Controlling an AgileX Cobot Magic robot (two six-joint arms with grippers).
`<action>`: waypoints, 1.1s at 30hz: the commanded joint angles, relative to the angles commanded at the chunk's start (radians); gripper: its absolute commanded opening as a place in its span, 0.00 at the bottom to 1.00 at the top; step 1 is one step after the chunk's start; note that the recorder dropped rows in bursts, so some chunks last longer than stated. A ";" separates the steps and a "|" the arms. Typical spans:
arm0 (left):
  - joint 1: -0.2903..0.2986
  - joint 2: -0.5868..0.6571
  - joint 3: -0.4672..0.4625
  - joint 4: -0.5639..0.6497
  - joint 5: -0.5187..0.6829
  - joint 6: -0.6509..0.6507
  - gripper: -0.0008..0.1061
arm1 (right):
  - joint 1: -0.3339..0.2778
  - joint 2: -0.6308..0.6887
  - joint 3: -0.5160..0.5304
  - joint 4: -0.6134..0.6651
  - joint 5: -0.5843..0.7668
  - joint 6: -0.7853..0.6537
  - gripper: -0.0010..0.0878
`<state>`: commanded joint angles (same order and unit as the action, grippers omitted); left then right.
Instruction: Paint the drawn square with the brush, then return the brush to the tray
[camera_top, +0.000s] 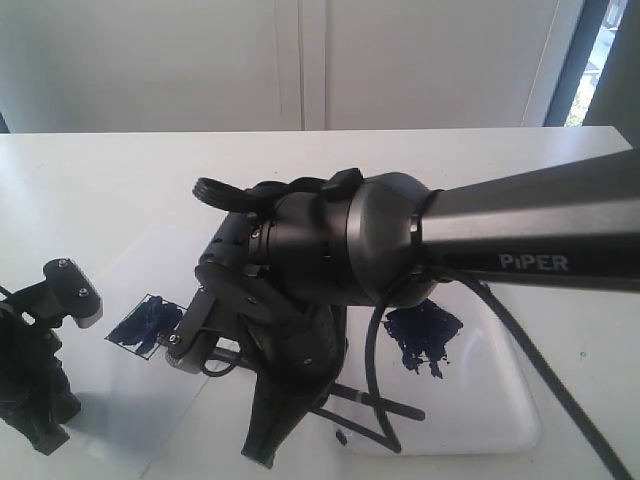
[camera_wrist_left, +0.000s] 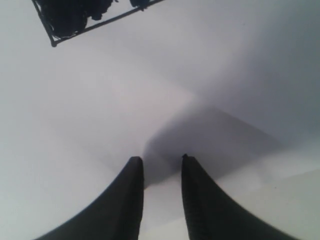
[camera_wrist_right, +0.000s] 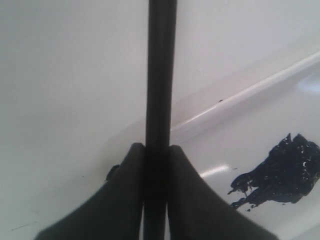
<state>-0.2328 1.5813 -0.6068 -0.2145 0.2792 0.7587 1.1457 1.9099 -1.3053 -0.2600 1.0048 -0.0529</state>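
My right gripper (camera_wrist_right: 157, 146) is shut on the brush (camera_wrist_right: 160, 75), whose black handle runs straight out from between the jaws; its bristles do not show. It hangs by the raised rim of the glossy white tray (camera_wrist_right: 250, 90), near the dark blue paint blot (camera_wrist_right: 282, 172). In the exterior view the right gripper (camera_top: 262, 450) points down at the tray's (camera_top: 490, 400) left end, right of the drawn square (camera_top: 148, 322), which is smeared dark blue. My left gripper (camera_wrist_left: 162, 157) is open and empty over white paper, with the drawn square's (camera_wrist_left: 70, 17) corner beyond it.
The right arm (camera_top: 530, 235) stretches across the exterior view and hides much of the table's middle. The left arm (camera_top: 40, 400) stands at the front left. A small dark paint spot (camera_top: 342, 437) lies near the tray's front left corner. A white wall rises behind the table.
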 joint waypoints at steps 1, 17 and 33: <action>0.000 0.000 0.000 0.000 0.000 0.000 0.32 | 0.000 0.000 0.000 0.002 -0.002 0.000 0.01; 0.000 0.000 0.000 0.000 0.001 0.000 0.32 | 0.000 -0.005 0.000 0.045 -0.002 -0.064 0.01; 0.000 0.000 0.000 0.000 0.003 0.000 0.32 | 0.000 -0.034 -0.054 -0.035 -0.072 0.040 0.01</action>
<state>-0.2328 1.5813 -0.6068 -0.2145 0.2822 0.7587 1.1457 1.8760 -1.3594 -0.2946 0.9324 -0.0125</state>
